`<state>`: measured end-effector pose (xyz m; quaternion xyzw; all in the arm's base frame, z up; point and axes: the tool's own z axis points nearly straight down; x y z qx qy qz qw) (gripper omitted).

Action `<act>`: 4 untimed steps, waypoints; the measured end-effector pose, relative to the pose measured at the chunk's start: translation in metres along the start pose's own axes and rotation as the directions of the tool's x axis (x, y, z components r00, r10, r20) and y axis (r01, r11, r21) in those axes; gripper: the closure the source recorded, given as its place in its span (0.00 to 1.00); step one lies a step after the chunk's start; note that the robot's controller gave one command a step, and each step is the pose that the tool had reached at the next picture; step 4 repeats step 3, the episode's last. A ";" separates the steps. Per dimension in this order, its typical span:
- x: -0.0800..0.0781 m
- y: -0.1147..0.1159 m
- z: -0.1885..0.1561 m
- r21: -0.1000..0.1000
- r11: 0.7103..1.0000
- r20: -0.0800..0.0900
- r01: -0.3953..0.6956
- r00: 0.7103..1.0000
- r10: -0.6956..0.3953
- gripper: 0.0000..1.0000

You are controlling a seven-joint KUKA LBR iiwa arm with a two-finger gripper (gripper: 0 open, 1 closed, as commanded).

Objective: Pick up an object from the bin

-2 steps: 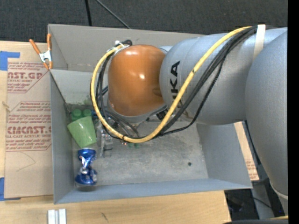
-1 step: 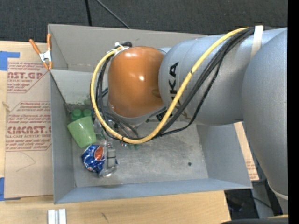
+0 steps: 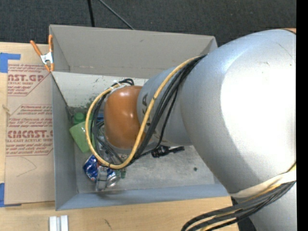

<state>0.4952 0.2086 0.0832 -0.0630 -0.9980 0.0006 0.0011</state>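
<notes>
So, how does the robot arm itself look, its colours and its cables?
The arm is a thick, rounded, silver-grey body with a smooth shell. Its wrist carries a glossy orange-brown dome cover. A yellow cable and several black cables run along the wrist and loop round the cover. I see no markings.

A: The bin (image 3: 65, 177)?
B: Matt grey metal, its floor speckled and scuffed.
A: Its contents?
B: A smooth green plastic piece (image 3: 78, 131); a glossy, crinkled blue drink can. The arm's orange cover (image 3: 120, 117): glossy.
</notes>
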 end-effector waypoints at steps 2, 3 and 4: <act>-0.003 0.004 -0.061 -0.005 0.999 0.006 -0.032 0.999 0.032 1.00; -0.044 0.022 -0.167 -0.008 0.999 0.012 -0.048 0.999 0.048 1.00; -0.044 0.022 -0.167 -0.008 0.999 0.012 -0.048 0.999 0.048 1.00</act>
